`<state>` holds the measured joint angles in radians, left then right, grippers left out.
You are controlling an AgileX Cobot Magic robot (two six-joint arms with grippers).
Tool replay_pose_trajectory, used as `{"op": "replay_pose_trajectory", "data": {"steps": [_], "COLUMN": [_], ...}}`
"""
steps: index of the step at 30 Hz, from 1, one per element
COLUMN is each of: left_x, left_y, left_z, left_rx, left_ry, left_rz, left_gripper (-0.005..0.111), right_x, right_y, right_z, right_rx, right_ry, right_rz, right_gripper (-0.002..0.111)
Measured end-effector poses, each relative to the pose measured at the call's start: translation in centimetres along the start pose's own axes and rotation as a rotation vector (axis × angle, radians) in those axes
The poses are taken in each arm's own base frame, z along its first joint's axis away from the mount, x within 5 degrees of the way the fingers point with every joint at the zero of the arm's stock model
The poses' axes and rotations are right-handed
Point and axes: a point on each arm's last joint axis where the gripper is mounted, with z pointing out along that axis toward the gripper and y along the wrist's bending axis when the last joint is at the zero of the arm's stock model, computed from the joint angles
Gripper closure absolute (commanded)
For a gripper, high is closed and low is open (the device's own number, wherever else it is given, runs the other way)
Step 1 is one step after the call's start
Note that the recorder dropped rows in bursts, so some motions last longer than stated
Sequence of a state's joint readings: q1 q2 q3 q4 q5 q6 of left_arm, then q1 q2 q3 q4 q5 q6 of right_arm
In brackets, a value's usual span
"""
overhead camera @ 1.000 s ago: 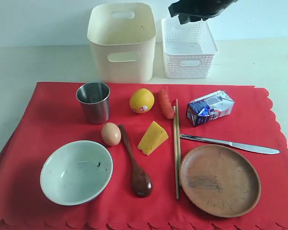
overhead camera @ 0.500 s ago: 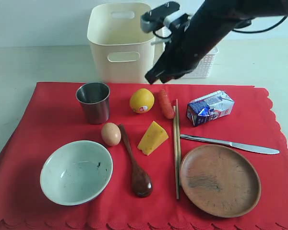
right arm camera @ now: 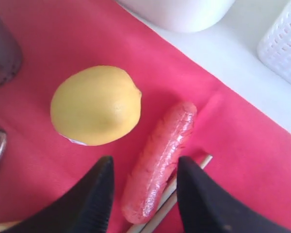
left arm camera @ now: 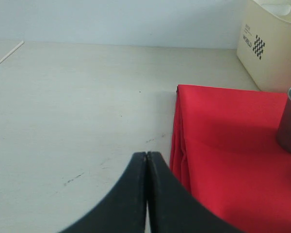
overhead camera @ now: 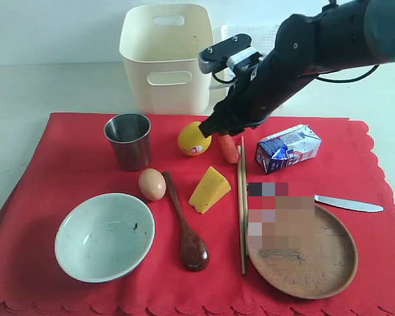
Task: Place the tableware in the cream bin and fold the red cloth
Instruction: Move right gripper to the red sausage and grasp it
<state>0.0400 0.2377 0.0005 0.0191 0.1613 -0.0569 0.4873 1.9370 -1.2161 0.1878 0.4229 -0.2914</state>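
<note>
On the red cloth [overhead camera: 72, 171] lie a steel cup [overhead camera: 128, 139], a pale bowl [overhead camera: 104, 236], a dark wooden spoon [overhead camera: 184, 227], chopsticks [overhead camera: 241, 210], a knife [overhead camera: 349, 204] and a brown plate [overhead camera: 329, 263]. The cream bin [overhead camera: 166, 56] stands behind the cloth. My right gripper [overhead camera: 214, 130] hangs low over the cloth's far middle. In the right wrist view it [right arm camera: 144, 165] is open, with its fingers above a sausage [right arm camera: 160, 160] and the chopsticks' tips [right arm camera: 203, 160]. My left gripper [left arm camera: 146, 155] is shut and empty beside the cloth's edge [left arm camera: 177, 126].
A lemon [overhead camera: 192, 139], egg [overhead camera: 152, 184], cheese wedge [overhead camera: 209, 189] and milk carton [overhead camera: 288, 148] also lie on the cloth. A white lattice basket [overhead camera: 250, 31] stands behind my right arm, next to the bin.
My right arm has come down from above the basket to the cloth. Its jaws now stand open above the sausage.
</note>
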Motion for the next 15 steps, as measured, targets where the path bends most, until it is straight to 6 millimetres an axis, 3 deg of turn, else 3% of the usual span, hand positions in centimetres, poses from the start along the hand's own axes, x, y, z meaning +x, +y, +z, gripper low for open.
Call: {"op": "replay_pose_trajectory", "data": {"steps": [5, 10, 15], "left_x": [0.0, 0.0, 0.0], "left_y": [0.0, 0.0, 0.0], "left_z": [0.0, 0.0, 0.0], "left_rx": [0.0, 0.0, 0.0], "left_ry": [0.0, 0.0, 0.0], "left_rz": [0.0, 0.0, 0.0], "left_gripper": [0.106, 0.106, 0.106], "right_x": [1.0, 0.9, 1.8], "right_y": [-0.3, -0.6, -0.7], "right_z": [2.7, 4.4, 6.0], "right_rx": [0.013, 0.043, 0.047], "right_ry": [0.035, -0.035, 0.001], "right_rz": [-0.016, -0.022, -0.047], "right_gripper": [0.063, 0.063, 0.064]}}
